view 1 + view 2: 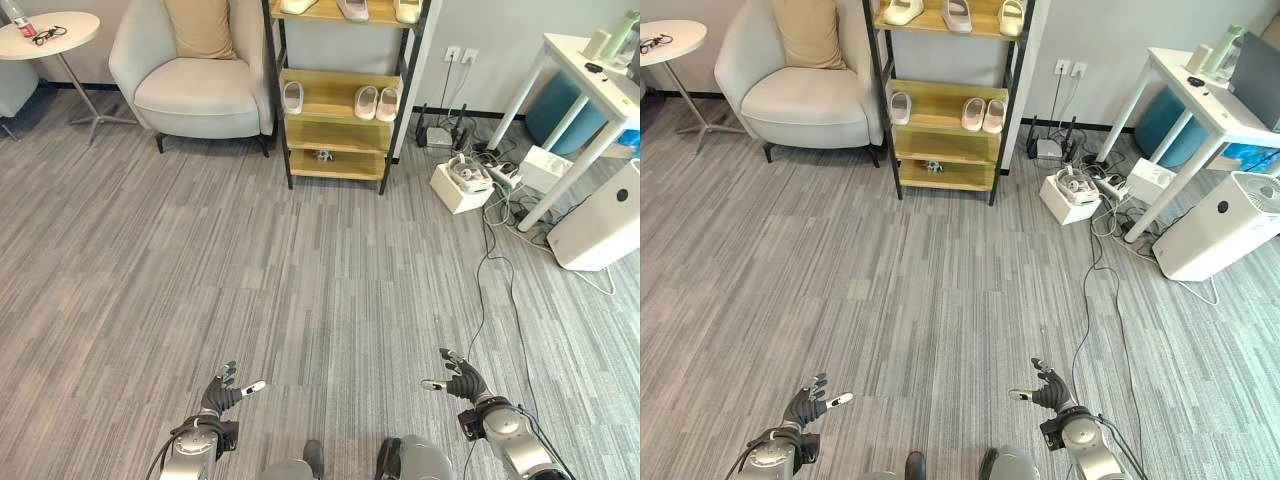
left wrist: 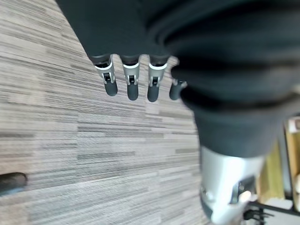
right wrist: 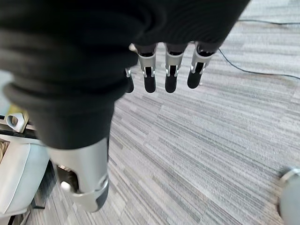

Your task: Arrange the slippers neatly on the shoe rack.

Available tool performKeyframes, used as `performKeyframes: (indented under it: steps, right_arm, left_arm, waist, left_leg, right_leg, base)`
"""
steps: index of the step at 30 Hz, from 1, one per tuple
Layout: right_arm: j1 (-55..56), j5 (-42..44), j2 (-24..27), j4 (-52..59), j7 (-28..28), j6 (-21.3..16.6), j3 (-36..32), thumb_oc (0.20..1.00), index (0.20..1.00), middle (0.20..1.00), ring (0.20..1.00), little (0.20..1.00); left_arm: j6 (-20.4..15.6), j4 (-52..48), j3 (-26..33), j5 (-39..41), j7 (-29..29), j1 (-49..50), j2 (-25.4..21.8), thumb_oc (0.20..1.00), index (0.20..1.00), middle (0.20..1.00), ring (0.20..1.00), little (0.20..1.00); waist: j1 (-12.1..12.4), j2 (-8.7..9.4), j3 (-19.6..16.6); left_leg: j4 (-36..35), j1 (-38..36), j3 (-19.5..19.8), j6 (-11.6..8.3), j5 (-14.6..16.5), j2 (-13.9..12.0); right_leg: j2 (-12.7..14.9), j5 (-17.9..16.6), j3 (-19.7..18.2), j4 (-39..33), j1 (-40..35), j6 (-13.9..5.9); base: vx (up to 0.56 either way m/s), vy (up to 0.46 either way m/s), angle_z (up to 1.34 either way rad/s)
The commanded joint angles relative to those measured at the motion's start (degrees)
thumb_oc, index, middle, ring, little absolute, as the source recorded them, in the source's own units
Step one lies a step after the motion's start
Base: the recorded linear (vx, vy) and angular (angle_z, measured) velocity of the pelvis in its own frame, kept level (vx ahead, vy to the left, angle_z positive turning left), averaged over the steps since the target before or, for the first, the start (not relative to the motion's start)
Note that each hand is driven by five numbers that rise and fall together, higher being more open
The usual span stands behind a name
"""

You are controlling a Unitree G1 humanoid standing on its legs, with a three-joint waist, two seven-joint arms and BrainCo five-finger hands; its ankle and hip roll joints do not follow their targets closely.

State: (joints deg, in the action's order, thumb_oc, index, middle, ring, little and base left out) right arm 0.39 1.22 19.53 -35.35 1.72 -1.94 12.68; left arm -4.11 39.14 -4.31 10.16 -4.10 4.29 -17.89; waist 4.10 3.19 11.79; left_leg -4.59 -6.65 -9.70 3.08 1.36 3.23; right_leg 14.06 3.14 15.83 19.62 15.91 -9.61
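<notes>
Wide bare floor (image 1: 300, 280) between the robot and the shoe rack (image 1: 340, 95) at the far wall.

The rack stands between an armchair (image 1: 195, 75) on its left and a white box (image 1: 460, 185) among cables on its right; a white table (image 1: 590, 90) and a white appliance (image 1: 605, 225) crowd the right edge. Slippers sit on the rack: a pair (image 1: 377, 102) and a single one (image 1: 293, 96) on the middle shelf, more on the top shelf (image 1: 352, 8). The left hand (image 1: 225, 392) and right hand (image 1: 460, 380) hang low over the floor, fingers spread and empty.
</notes>
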Motion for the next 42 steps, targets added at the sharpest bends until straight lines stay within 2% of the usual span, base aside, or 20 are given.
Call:
performKeyframes:
  steps: [1,5,6,7,8,10,12,14,15,16,19,22,25,26,28,30,33,36,39,42]
  right_arm:
    - [-1.75,1.29,0.14,1.2,0.61,-0.96,0.0,1.0,1.0,1.0,1.0,1.0]
    - [0.52,0.42,0.92,2.35,-0.06,-0.99,-0.45,1.0,1.0,1.0,1.0,1.0]
    - [0.79,1.11,1.38,2.26,-0.31,-1.52,0.02,1.0,1.0,1.0,1.0,1.0]
    - [0.77,1.11,1.34,2.26,-0.32,-1.52,0.02,1.0,1.0,1.0,1.0,1.0]
    - [0.43,1.81,1.83,2.42,-0.34,-1.84,0.24,1.0,1.0,1.0,1.0,1.0]
    - [0.14,2.26,2.36,2.26,0.03,-1.6,-0.03,1.0,1.0,1.0,1.0,1.0]
    - [0.26,2.75,2.47,2.05,0.35,-1.44,-0.13,1.0,1.0,1.0,1.0,1.0]
    - [0.54,2.88,2.5,1.81,0.37,-1.66,-0.18,1.0,1.0,1.0,1.0,1.0]
    - [0.67,2.39,2.81,1.13,0.54,-1.99,-0.04,1.0,1.0,1.0,1.0,1.0]
    - [0.4,1.8,2.92,0.01,0.98,-2.08,-0.2,1.0,1.0,1.0,1.0,1.0]
    - [0.9,0.81,2.25,-0.62,0.68,-2.03,-0.53,1.0,1.0,1.0,1.0,1.0]
    - [1.07,0.99,1.24,-1.2,0.31,-1.93,-0.91,1.0,1.0,1.0,1.0,1.0]
    - [0.69,1.49,-0.6,-1.08,-0.08,-1.66,-0.93,1.0,1.0,1.0,1.0,1.0]
    - [0.67,1.49,-0.59,-1.08,-0.08,-1.65,-0.94,1.0,1.0,1.0,1.0,1.0]
    - [0.2,1.58,-0.97,-0.64,-0.27,-1.64,-0.57,1.0,1.0,1.0,1.0,1.0]
    - [0.15,1.4,-1.26,-0.61,-0.3,-1.41,-0.33,1.0,1.0,1.0,1.0,1.0]
    - [0.4,1.65,-1.02,-0.34,-0.22,-1.28,-0.56,1.0,1.0,1.0,1.0,1.0]
    - [0.57,1.91,-0.86,-0.59,0.35,-1.1,-0.91,1.0,1.0,1.0,1.0,1.0]
    - [1.59,1.49,-0.97,0.19,-0.1,-0.79,-1.3,1.0,1.0,1.0,1.0,1.0]
    - [3.78,1.72,-0.49,0.61,-0.52,-1.19,-2.21,1.0,1.0,1.0,1.0,1.0]
  left_arm:
    - [-1.73,-2.26,0.34,1.59,-0.45,-0.98,-0.51,1.0,1.0,1.0,1.0,1.0]
    - [-2.05,-2.79,0.04,1.06,-0.27,-1.27,-0.14,1.0,1.0,1.0,1.0,1.0]
    - [-2.19,-3.15,0.45,2.93,-0.09,-0.75,0.28,1.0,1.0,1.0,1.0,1.0]
    - [-2.18,-3.15,0.47,2.93,-0.09,-0.77,0.25,1.0,1.0,1.0,1.0,1.0]
    - [-2.19,-2.9,0.23,4.55,-0.31,-1.28,0.59,1.0,1.0,1.0,1.0,1.0]
    - [-2.13,-2.32,-0.28,5.37,-0.87,-2.24,0.81,1.0,1.0,1.0,1.0,1.0]
    - [-2.19,-1.95,-0.7,6.08,-0.96,-2.35,1.15,1.0,1.0,1.0,1.0,1.0]
    - [-2.14,-2.3,-0.78,5.8,-0.82,-1.53,1.19,1.0,1.0,1.0,1.0,1.0]
    - [-1.91,-2.81,-0.73,4.13,-0.64,-0.45,0.67,1.0,1.0,1.0,1.0,1.0]
    - [-1.54,-2.32,-0.69,2.49,-0.49,-0.51,0.4,1.0,1.0,1.0,1.0,1.0]
    - [-1.66,-2.17,-0.09,0.86,-0.2,0.96,0.01,1.0,1.0,1.0,1.0,1.0]
    - [-1.52,-2.21,0.12,0.08,0.16,1.59,-0.68,1.0,1.0,1.0,1.0,1.0]
    - [-1.06,-2.5,-0.56,-1.01,0.58,1.15,-1.7,1.0,1.0,1.0,1.0,1.0]
    - [-1.06,-2.5,-0.56,-1.01,0.58,1.13,-1.69,1.0,1.0,1.0,1.0,1.0]
    - [-0.69,-3.17,-1.44,-1.25,0.57,0.26,-2.15,1.0,1.0,1.0,1.0,1.0]
    - [-0.59,-3.81,-1.63,-1.31,0.59,-0.11,-2.2,1.0,1.0,1.0,1.0,1.0]
    - [-0.98,-4.65,-2.47,-0.99,0.7,-0.77,-2.3,1.0,1.0,1.0,1.0,1.0]
    - [-1.09,-4.96,-2.94,-0.83,0.59,-1.7,-2.06,1.0,1.0,1.0,1.0,1.0]
    - [-1.2,-5.03,-2.85,-1.3,0.86,-2.27,-1.87,1.0,1.0,1.0,1.0,1.0]
    - [-1.42,-5.04,-2.36,-1.29,0.99,-1.5,-1.15,1.0,1.0,1.0,1.0,1.0]
  waist:
    - [-0.27,0.34,-0.69]
    - [-1.67,0.47,-2.71]
    - [-1.64,-0.23,-2.97]
    - [-1.76,-0.04,-3.1]
    - [-0.86,0.36,-1.42]
    - [-0.14,1.7,-0.18]
    - [0.87,2.7,0.48]
    - [1.78,3.02,0.15]
    - [3.34,1.55,-0.57]
    - [3.73,1.58,-0.27]
    - [4.23,1.6,-2.46]
    - [4.74,2.66,-3.64]
    - [4.71,3.58,-3.39]
    - [4.78,3.51,-3.55]
    - [3.74,2.5,-2.49]
    - [2.92,1.55,-2.03]
    - [1.78,0.93,-1.81]
    - [0.72,1.18,-1.44]
    - [-0.34,1.65,-1.32]
    - [-0.86,2.12,-3.37]
  left_leg:
    - [-0.41,-2.89,0.92,-2.51,3.52,-1.81]
    - [-0.31,-6.9,1.83,-4.02,5.6,-2.87]
    - [11.48,-2.93,1.93,-6.74,2.26,-5.85]
    - [11.51,-2.63,2.04,-6.7,2.09,-5.67]
    - [23.91,4.13,3.67,-7.89,-2.11,-5.9]
    - [31.23,10.02,5.81,-8.38,-4.96,-5.39]
    - [29.69,15.29,5.06,-7.17,-2.34,-5.49]
    - [22.59,17.02,3.68,-6.21,-1.22,-6.02]
    - [6.13,18.64,2.45,-7.55,-9.59,-10.06]
    - [-0.26,19.12,0.13,-8.36,-12.37,-11.82]
    - [-0.41,17.38,-1.03,-8.77,-12.98,-12.28]
    - [-0.41,15.07,-2.12,-7.24,-11.88,-10.57]
    - [1.22,11.83,-3.1,-3.43,-7.79,-6.17]
    - [1.29,12.07,-3.16,-3.44,-7.81,-6.3]
    - [1.89,9.92,-3.17,-1.34,-5.77,-4.61]
    - [0.71,7.33,-3.42,-0.77,-4.77,-4.12]
    - [-0.2,4.67,-2.51,-1.23,-3.16,-3.32]
    - [-0.3,1.82,-1.48,-2.08,-1.08,-2.97]
    - [0.28,-0.42,-0.6,-2.78,0.81,-2.74]
    - [3.44,-1.8,-0.01,-4.46,3.4,-4.02]
  right_leg:
    - [-1.88,-15.65,1.9,-16.48,-5.29,-1.06]
    - [-3.13,-15.08,1.99,-18.88,-7.0,-0.14]
    - [-6.02,-12.67,2.53,-19.75,-10.19,2.22]
    - [-5.82,-12.77,2.59,-19.8,-9.99,2.23]
    - [-6.83,-11.0,2.64,-20.07,-12.1,4.2]
    - [-6.56,-9.2,2.68,-19.97,-13.35,5.65]
    - [-6.37,-7.64,2.51,-20.56,-15.44,5.6]
    - [-6.64,-6.4,1.89,-21.44,-17.2,5.17]
    - [-8.44,-4.73,1.86,-22.67,-20.45,4.86]
    - [-8.81,-4.02,2.37,-23.14,-22.23,4.7]
    - [-9.0,-3.18,1.1,-23.41,-24.63,3.36]
    - [-7.23,-2.42,-0.74,-21.82,-25.04,2.55]
    - [-3.04,-4.98,-3.2,-8.81,-21.64,0.99]
    - [-3.16,-5.13,-3.28,-8.87,-21.41,1.03]
    - [-2.06,-10.38,-4.37,2.18,-16.06,0.42]
    - [-1.61,-10.92,-3.22,5.08,-12.73,0.67]
    - [-1.76,-9.73,0.39,-3.57,-10.98,1.42]
    - [-2.31,-12.03,2.17,-15.5,-9.08,0.45]
    - [-2.13,-14.33,1.15,-19.76,-8.33,-0.84]
    - [-3.36,-13.88,1.95,-21.47,-11.66,0.14]
  base:
    - [0.36,-0.152,-0.12]
    - [0.42,-0.183,0.3]
    - [0.32,-0.233,0.63]
    - [0.3,-0.339,0.43]
    - [0.11,-0.206,-0.01]
    - [0.18,-0.194,-0.29]
    - [0.3,-0.045,-0.18]
    - [0.4,0.101,0.05]
    - [0.49,0.231,-0.07]
    - [0.59,0.291,-0.18]
    - [0.41,0.289,-0.2]
    - [0.29,0.251,-0.59]
    - [0.25,0.32,-0.16]
    - [0.2,0.329,0.26]
    - [0.15,0.263,0.38]
    - [0.19,0.17,0.21]
    - [0.26,0.034,-0.01]
    - [0.28,-0.078,0.17]
    - [0.26,-0.08,0.3]
    - [0.41,-0.171,0.37]
